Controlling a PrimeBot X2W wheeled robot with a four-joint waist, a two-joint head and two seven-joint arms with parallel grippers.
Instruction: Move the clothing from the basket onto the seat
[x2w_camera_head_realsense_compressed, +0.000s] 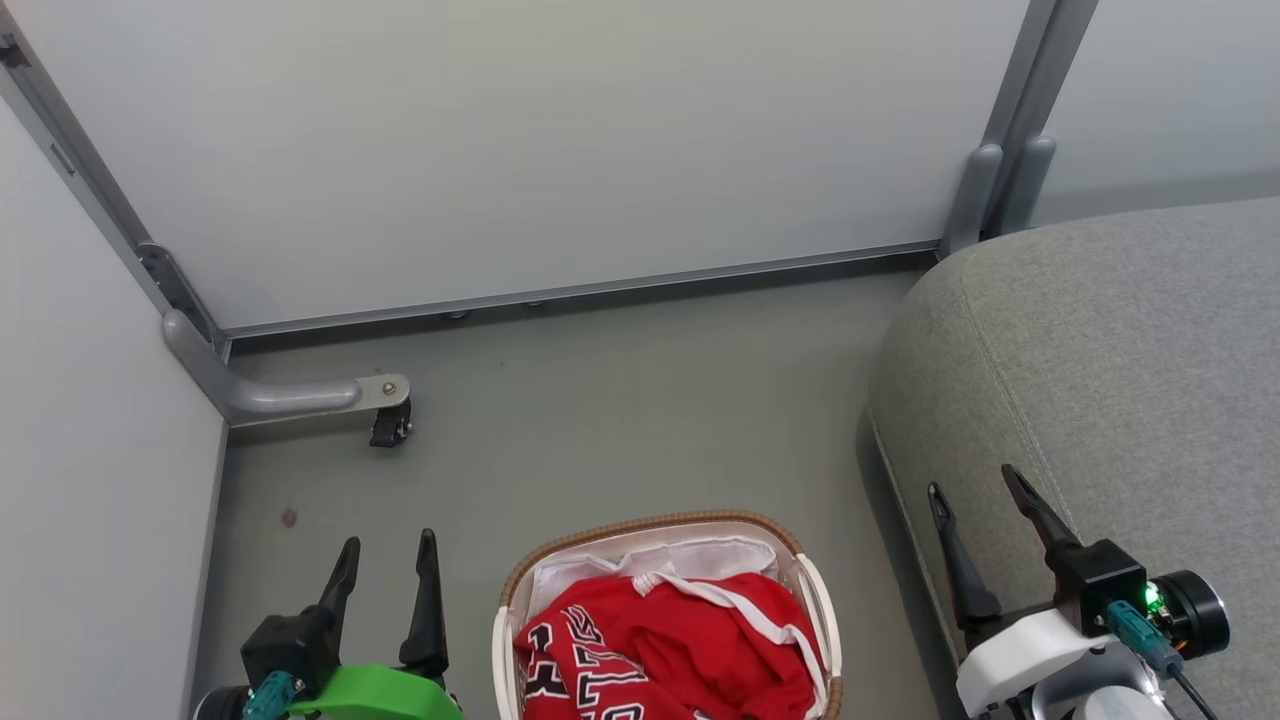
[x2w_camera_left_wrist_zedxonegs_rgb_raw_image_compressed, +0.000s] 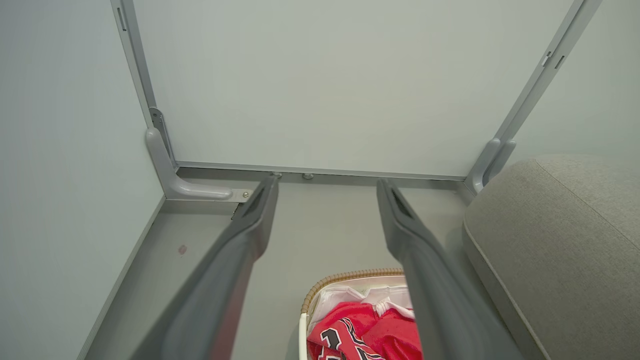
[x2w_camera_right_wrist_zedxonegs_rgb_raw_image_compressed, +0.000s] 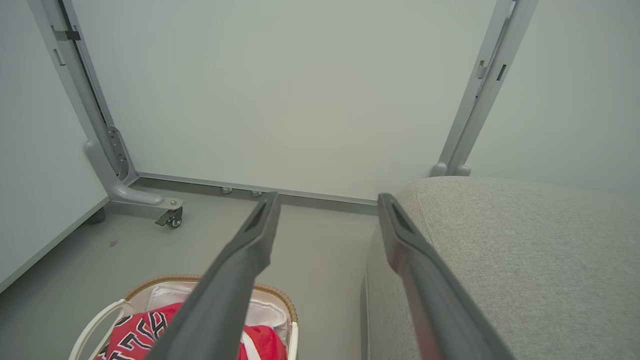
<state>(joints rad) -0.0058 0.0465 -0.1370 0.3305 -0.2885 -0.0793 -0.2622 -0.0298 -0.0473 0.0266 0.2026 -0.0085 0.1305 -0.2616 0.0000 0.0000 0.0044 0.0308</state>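
Note:
The white basket (x2w_camera_head_realsense_compressed: 810, 590) with a brown woven rim stands on the floor at the bottom centre of the head view. Red clothing (x2w_camera_head_realsense_compressed: 690, 640) lies piled in it, a lettered jersey (x2w_camera_head_realsense_compressed: 575, 655) on the left and a white-trimmed piece on the right, over the white liner (x2w_camera_head_realsense_compressed: 640, 560). The grey seat (x2w_camera_head_realsense_compressed: 1110, 360) fills the right side. My left gripper (x2w_camera_head_realsense_compressed: 388, 555) is open to the left of the basket. My right gripper (x2w_camera_head_realsense_compressed: 975, 485) is open over the seat's left edge. The wrist views show the basket (x2w_camera_left_wrist_zedxonegs_rgb_raw_image_compressed: 350, 276) (x2w_camera_right_wrist_zedxonegs_rgb_raw_image_compressed: 280, 295), the clothing (x2w_camera_left_wrist_zedxonegs_rgb_raw_image_compressed: 395, 332) (x2w_camera_right_wrist_zedxonegs_rgb_raw_image_compressed: 135, 332) and the seat (x2w_camera_left_wrist_zedxonegs_rgb_raw_image_compressed: 560, 240) (x2w_camera_right_wrist_zedxonegs_rgb_raw_image_compressed: 525, 260).
Pale partition panels (x2w_camera_head_realsense_compressed: 520, 140) close off the back and left. A grey metal foot with a small caster (x2w_camera_head_realsense_compressed: 388, 425) juts onto the floor at the back left. Bare grey floor (x2w_camera_head_realsense_compressed: 620, 420) lies between the basket and the back panel.

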